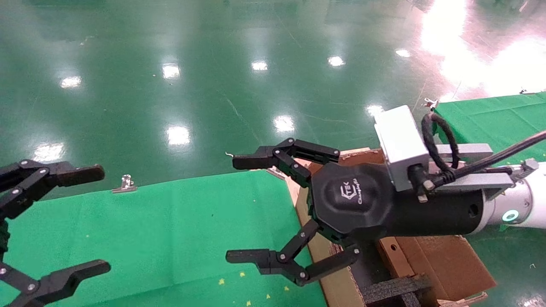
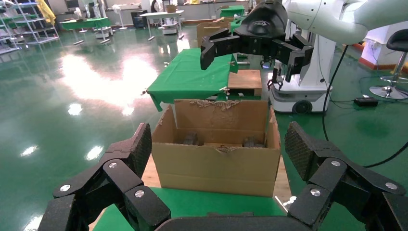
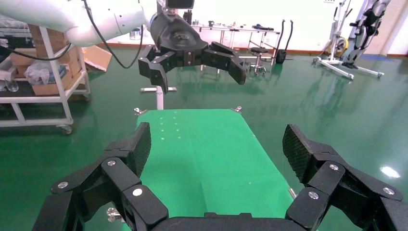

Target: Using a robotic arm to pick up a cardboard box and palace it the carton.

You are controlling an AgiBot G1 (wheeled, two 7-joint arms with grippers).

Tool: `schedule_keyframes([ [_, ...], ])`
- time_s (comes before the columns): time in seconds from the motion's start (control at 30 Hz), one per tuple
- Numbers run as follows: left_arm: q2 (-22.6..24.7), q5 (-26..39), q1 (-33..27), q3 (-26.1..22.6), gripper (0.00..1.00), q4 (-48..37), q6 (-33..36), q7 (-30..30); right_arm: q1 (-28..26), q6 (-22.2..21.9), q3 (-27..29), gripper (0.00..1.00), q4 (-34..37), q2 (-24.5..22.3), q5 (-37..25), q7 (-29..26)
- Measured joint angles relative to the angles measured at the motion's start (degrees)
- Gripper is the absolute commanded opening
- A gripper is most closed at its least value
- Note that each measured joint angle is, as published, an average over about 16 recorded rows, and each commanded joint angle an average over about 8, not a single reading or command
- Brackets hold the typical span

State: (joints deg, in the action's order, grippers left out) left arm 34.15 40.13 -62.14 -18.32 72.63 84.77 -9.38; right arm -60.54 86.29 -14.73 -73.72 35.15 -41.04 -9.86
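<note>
Cardboard box is in neither hand. The right gripper (image 1: 232, 209) hangs spread wide and empty, its fingers reaching out past the near wall of the carton (image 2: 216, 168) and over the edge of the green table (image 1: 170, 230). The left gripper (image 1: 104, 219) hovers just as wide and just as empty over the far side of that table, well apart from the carton. Under the right wrist a long brown piece with a small round hole (image 1: 431, 260) lies in the carton mouth beside black foam (image 1: 392, 288). I take it for the box, though it could be a flap, and the arm hides much of it. If it is the box, it sits behind and below the right fingertips, its long side running roughly across that arm, so the right arm is far the nearer and would have to draw back and drop to reach it. The head view alone shows this piece. The left wrist view shows the carton face-on with its ragged flaps and the right gripper high above it. The right wrist view shows only bare green cloth and no box on the table.
</note>
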Motion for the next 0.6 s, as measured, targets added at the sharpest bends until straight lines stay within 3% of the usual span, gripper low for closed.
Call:
schedule_keyframes([
  [0.6,0.0,0.0,0.0,0.0,1.0,0.0,0.0,0.0,-0.8,-0.5,-1.1,1.0,0.1,-0.1,-0.6,-0.9],
])
